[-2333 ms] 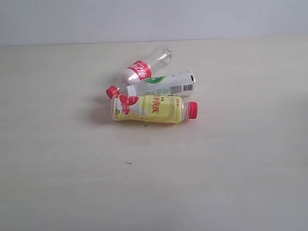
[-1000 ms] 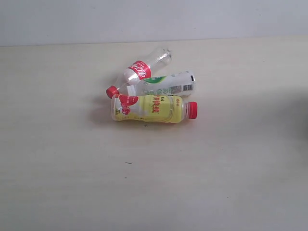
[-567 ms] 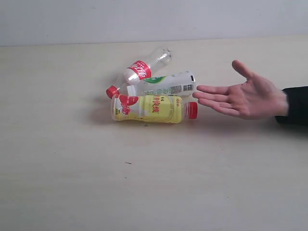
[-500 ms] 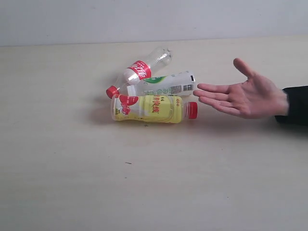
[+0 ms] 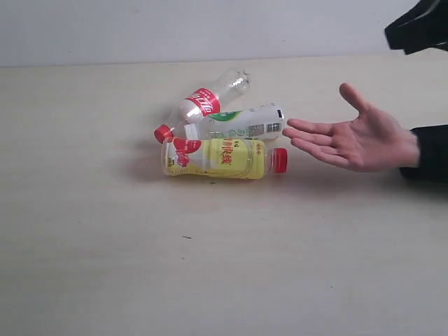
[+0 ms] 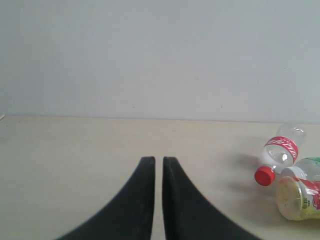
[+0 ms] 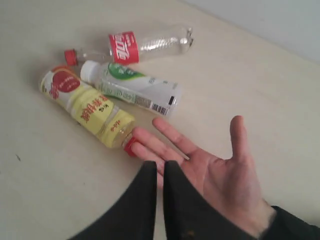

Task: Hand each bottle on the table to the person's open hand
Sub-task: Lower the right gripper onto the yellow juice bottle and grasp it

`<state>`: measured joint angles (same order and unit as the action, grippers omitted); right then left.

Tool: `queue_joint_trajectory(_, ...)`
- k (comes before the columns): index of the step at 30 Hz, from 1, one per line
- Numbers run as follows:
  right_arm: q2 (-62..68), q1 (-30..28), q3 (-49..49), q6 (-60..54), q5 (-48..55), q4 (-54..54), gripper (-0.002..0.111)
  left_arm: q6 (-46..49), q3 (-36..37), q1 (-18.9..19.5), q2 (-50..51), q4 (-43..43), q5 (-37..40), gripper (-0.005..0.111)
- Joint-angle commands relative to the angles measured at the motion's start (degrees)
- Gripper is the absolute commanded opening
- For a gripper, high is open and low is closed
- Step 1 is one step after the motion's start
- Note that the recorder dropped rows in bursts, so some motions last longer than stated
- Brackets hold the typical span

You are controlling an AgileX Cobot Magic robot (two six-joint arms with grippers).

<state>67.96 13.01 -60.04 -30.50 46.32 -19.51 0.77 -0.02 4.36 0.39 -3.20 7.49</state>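
the right gripper [image 7: 159,162] hangs over the bench [image 5: 105,245] with its two dark fingers pressed almost together, only a thin slit between them and nothing pinched. just beyond its tips lies the person's open hand [image 7: 220,180], palm up, fingers stretched toward the bottles. next out from this gripper is the yellow-label bottle [image 7: 87,112], flat on its side, its red cap touching or just beside the person's fingertips and its base at the far end, so its long axis runs away from the gripper at a slant. close behind it lies the white-green bottle [image 7: 132,85], also on its side and roughly parallel, and farthest off is the clear bottle with the red label [image 7: 135,46], tipped over. a fourth bottle does not show. the left gripper [image 6: 158,159] is likewise closed and empty, low above the bench, and the cluster sits well ahead of it toward the right arm's side. judging by this, the right gripper is the nearer one, and a grasp would want its fingers turned across the yellow bottle's length.
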Motion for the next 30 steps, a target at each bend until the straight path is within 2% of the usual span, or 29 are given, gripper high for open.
queue_joint_trajectory(1,9.2,3.3,-4.7,-2.4,1.3,2.6,0.017,0.0,0.0,-0.3,-0.4,0.1,-0.3,0.008)
queue_joint_trajectory(6,18.7,11.2,-9.0,-8.7,1.3,3.0,0.043,0.0,0.0,-0.3,-0.4,0.1,-0.3,0.008)
queue_joint_trajectory(9,25.4,16.3,-11.0,-18.3,0.5,3.5,0.051,0.0,0.0,-0.3,-0.4,0.1,-0.3,0.008)
queue_joint_trajectory(10,27.0,17.2,-11.3,-19.5,-1.0,4.1,0.052,0.0,0.0,-0.3,-0.4,0.1,-0.3,0.008)
queue_joint_trajectory(13,33.7,21.4,-11.4,-19.0,-9.6,13.5,0.066,0.0,0.0,-0.3,-0.4,0.1,-0.3,0.008)
queue_joint_trajectory(17,39.0,24.9,-11.4,-18.4,-18.3,21.2,0.068,0.0,0.0,-0.3,-0.4,0.1,-0.3,0.008)
queue_joint_trajectory(20,42.1,26.3,-11.7,-18.4,-18.8,23.3,0.074,0.0,0.0,-0.3,-0.4,0.1,-0.3,0.008)
queue_joint_trajectory(30,46.1,26.3,-11.7,-17.7,-22.1,23.6,0.074,0.0,0.0,-0.3,-0.4,0.1,-0.3,0.008)
